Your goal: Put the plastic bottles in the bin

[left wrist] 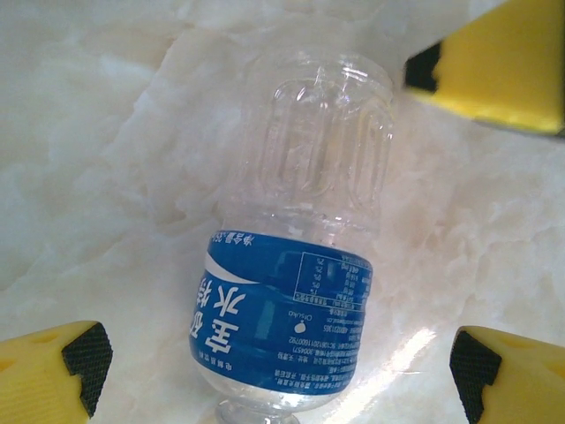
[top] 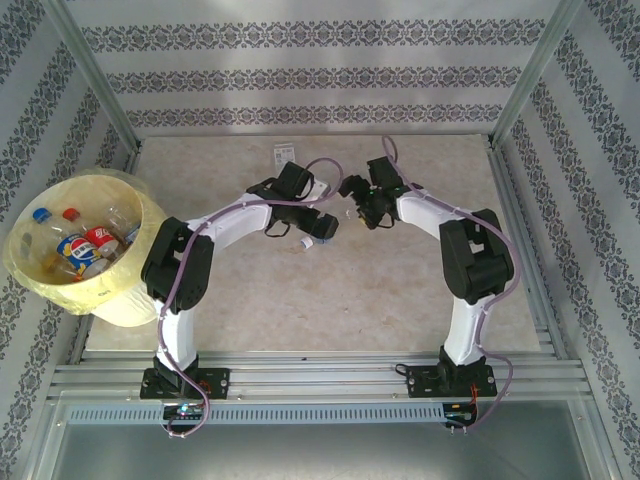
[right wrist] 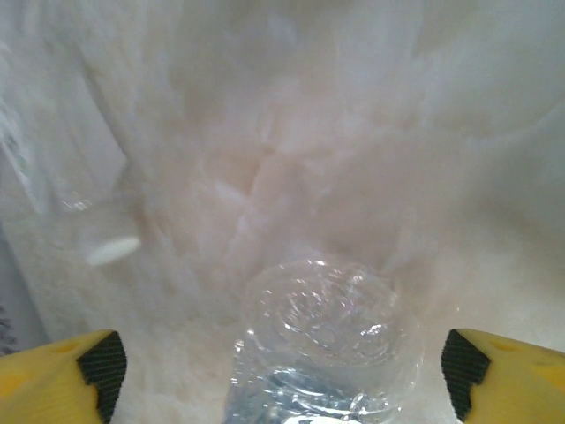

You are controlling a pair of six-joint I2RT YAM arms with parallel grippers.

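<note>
- At far left, beside the desk's edge, the bin (top: 115, 300) stands upright. It is a wide pale-yellow bucket with a thin yellow liner folded over its rim.
- Inside the bin, several plastic bottles (top: 85, 245) lie in a loose heap. One blue cap, one red cap and some red and blue labels can be made out, but an exact count is not possible.
- Toward the middle of the desk (top: 420, 300), the left end effector (left wrist: 275, 362) is spread wide. Its yellow fingers straddle a bottle without touching it.
- That clear bottle (left wrist: 296, 256), with a blue label, lies on its side on the pale marbled surface, well apart from the bin. Its neck points toward the left wrist camera.
- Just to the right, the right end effector (right wrist: 282, 362) is also spread wide and grips nothing. Between its fingers sits the blurred end of a clear bottle, probably the same one, though that cannot be confirmed.
- Progress, as a judgement: most of the job looks done, since the bin already holds a pile. At least two bottles seem to be left outside. They have yet to be grasped, carried left and dropped in.
</note>
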